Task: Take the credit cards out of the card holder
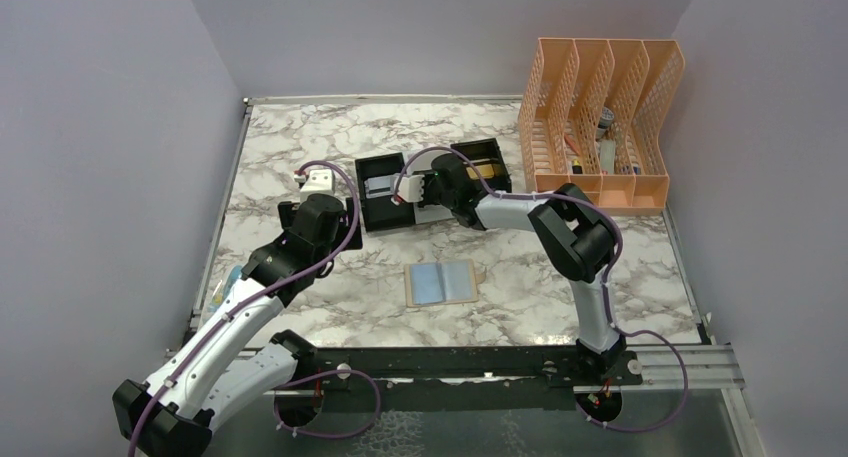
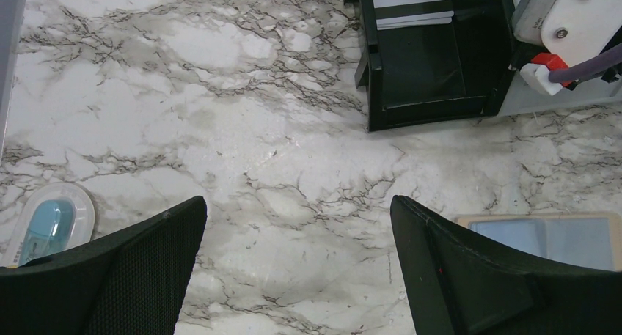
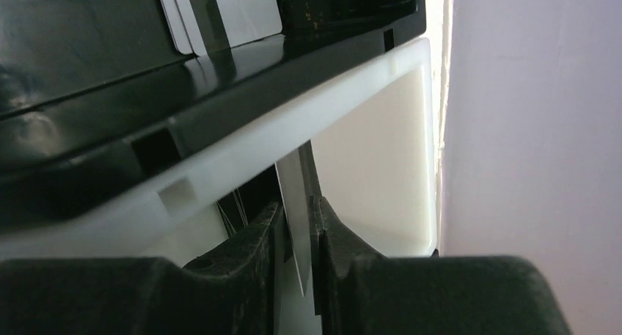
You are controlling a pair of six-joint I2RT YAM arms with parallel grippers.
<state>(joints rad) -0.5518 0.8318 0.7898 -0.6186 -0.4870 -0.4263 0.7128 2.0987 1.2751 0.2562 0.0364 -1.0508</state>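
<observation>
**Right tool** [image 3: 297, 212]: closed narrow on one credit card [image 3: 293, 185], pinched at its lower part. The card shows edge-on in the wrist view and stands roughly upright between the pads, its free end pointing up and away from the tool. Its long axis appears to run along the fingers. Colour is pale, but which card it is cannot be told.

**Position:** the card hangs at the white bin [image 3: 367, 144], just beside the black bin [image 3: 88, 71], where other pale cards [image 3: 235, 9] already lie.

**Step in hand, as judged:** depositing a removed card. The next move calls for parting the fingers for a clean drop.

**Left tool** [image 2: 297, 207]: spread wide, holding nothing, above the bare marble surface [image 2: 220, 130].

**Card holder** [image 1: 441, 282]: lies open and flat mid-surface, well apart from the bins, pockets up, long axis left to right in the overhead view. Whether any card remains inside cannot be told.
</observation>
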